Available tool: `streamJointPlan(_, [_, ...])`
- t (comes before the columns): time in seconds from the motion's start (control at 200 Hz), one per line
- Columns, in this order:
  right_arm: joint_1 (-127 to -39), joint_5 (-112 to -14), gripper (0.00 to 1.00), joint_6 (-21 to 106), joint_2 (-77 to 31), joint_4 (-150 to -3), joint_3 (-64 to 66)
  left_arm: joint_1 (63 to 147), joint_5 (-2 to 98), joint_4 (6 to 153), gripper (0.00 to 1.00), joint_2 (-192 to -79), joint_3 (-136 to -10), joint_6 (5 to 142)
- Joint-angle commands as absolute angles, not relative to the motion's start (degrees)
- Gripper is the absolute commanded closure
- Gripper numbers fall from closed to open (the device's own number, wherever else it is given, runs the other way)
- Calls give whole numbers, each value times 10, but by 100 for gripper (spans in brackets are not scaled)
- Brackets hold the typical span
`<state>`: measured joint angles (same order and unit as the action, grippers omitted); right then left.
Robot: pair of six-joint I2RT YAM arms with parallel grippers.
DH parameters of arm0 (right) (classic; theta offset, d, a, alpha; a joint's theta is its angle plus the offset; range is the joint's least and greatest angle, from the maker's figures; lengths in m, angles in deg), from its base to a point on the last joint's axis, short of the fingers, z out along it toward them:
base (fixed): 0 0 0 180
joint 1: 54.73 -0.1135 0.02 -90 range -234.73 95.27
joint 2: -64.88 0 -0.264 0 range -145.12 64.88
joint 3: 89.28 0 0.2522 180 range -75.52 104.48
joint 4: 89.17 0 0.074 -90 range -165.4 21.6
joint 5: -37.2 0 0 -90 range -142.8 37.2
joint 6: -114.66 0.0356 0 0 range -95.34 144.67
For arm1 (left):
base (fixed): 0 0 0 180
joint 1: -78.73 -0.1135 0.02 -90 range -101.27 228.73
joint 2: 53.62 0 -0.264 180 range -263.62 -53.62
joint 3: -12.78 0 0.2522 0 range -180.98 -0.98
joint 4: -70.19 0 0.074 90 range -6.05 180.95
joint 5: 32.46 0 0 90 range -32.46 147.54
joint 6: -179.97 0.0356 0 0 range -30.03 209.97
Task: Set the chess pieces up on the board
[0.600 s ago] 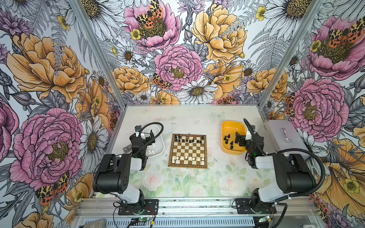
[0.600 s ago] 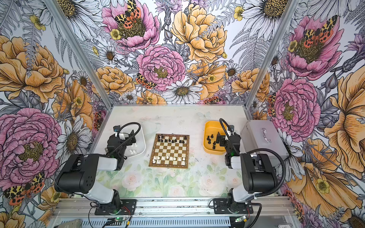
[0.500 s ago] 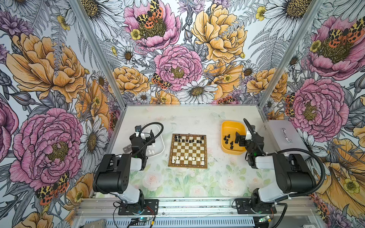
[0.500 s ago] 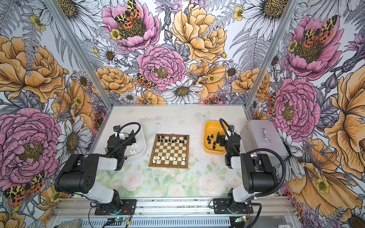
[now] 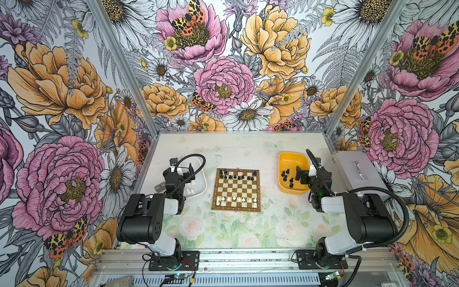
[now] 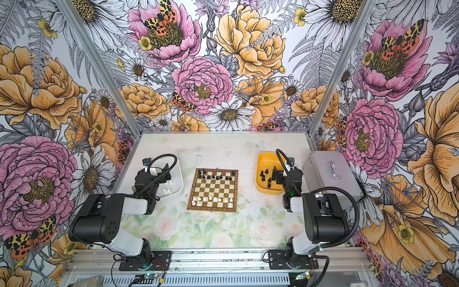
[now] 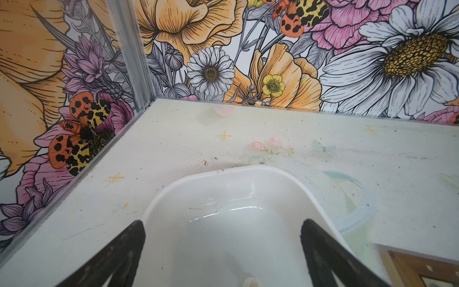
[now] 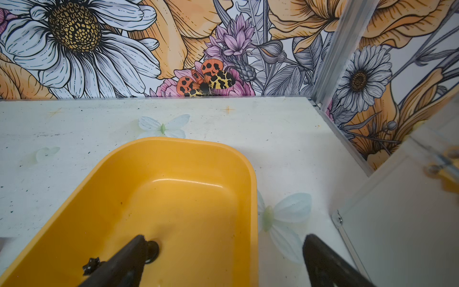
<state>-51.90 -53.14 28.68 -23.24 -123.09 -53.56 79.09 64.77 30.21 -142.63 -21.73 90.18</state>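
The board (image 5: 237, 189) (image 6: 213, 190) lies mid-table, with black chess pieces (image 5: 236, 176) on its far rows and white ones (image 5: 236, 199) along its near row. More black pieces (image 5: 286, 175) (image 8: 152, 251) lie in the yellow tray (image 5: 293, 159) (image 8: 173, 198). White pieces (image 5: 190, 190) (image 7: 250, 282) sit in the white tray (image 5: 201, 179) (image 7: 223, 179). My left gripper (image 5: 182, 171) (image 7: 222, 228) hangs open over the white tray, holding nothing. My right gripper (image 5: 308, 174) (image 8: 223, 239) is open across the yellow tray's right rim. One of its fingers stands beside a black piece and the other outside the tray.
A silver case with a handle (image 5: 357, 174) (image 8: 397, 223) stands against the right wall, close to the right arm. Flowered walls enclose the table on three sides. A corner of the board (image 7: 422, 270) shows in the left wrist view.
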Motion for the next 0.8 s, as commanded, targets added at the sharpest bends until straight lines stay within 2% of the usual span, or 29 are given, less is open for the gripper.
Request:
streamJointPlan(0.0, [-519,-536,0,292,-232,-1247,-528,788,644,305,1,-1423,-228,906])
streamJointPlan(0.796, [-520,-532,0,291,-231,-1244,-527,789,653,305,1,-1423,-228,905])
